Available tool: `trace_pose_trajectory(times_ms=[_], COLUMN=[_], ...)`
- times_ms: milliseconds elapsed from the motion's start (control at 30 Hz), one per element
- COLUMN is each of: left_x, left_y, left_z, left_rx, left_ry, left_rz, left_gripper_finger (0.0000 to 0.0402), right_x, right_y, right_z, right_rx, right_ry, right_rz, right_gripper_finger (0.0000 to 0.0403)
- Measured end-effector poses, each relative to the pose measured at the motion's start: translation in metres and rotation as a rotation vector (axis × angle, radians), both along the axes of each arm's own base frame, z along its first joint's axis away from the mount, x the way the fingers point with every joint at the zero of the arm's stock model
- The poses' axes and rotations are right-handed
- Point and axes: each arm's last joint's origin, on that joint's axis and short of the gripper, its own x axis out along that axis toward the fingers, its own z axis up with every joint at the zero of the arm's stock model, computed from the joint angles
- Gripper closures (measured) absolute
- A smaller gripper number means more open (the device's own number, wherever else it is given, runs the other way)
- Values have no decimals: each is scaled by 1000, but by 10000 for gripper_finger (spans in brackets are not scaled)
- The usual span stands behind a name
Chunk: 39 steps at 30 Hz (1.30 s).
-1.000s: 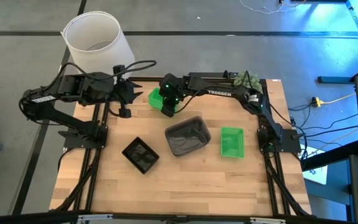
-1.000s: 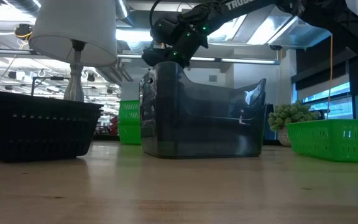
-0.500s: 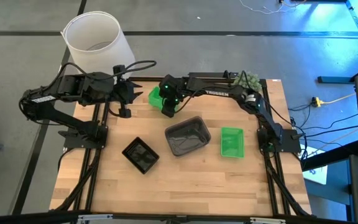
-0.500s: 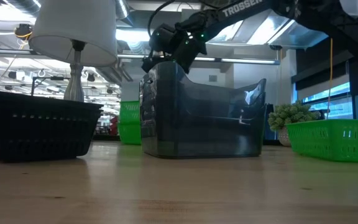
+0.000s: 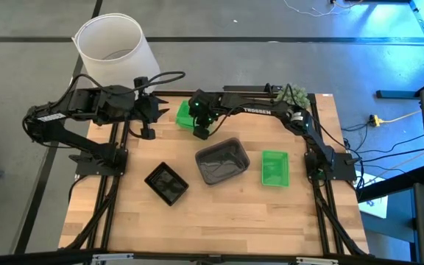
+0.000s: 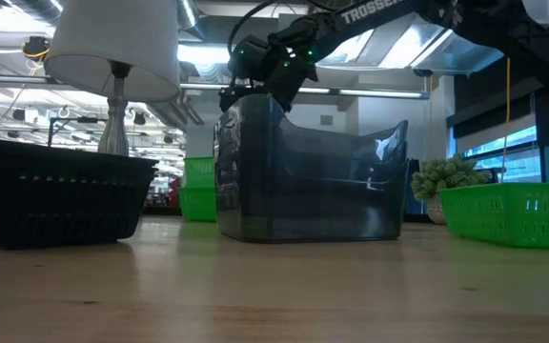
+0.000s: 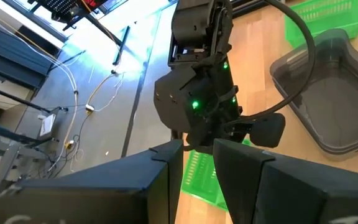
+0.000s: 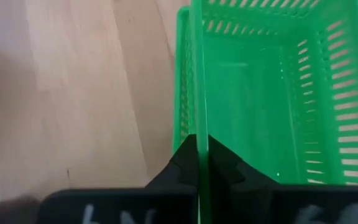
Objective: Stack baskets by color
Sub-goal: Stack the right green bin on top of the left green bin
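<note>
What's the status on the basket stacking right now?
Right gripper shut on the far green basket's wall. Left gripper open, waiting at the table's far left. Grey basket sits between the green pair; second green basket untouched.

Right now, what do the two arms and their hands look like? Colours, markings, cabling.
Both arms are black and segmented. The right arm carries white TROSSEN lettering and green lights glow near its wrist; its right hand has flat dark fingers. A black cable loops over the left arm, whose left hand is black too.
</note>
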Motion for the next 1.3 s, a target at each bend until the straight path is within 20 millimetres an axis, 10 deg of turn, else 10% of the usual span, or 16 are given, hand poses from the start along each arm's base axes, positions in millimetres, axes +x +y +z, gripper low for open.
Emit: trace_pose_trajectory(times_ms=[867,1300], left_x=[0,0], left_y=[0,0], left_z=[0,0], left_rx=[-3,-28], left_ry=[-2,-18], left_rz=[2,16], left_gripper_finger=[319,319], right_x=[0,-22], right_y=[-1,17], right_z=[3,95], right_rx=[12,99], right_ry=[-16,57], right_rz=[19,117], right_gripper_finger=[292,297])
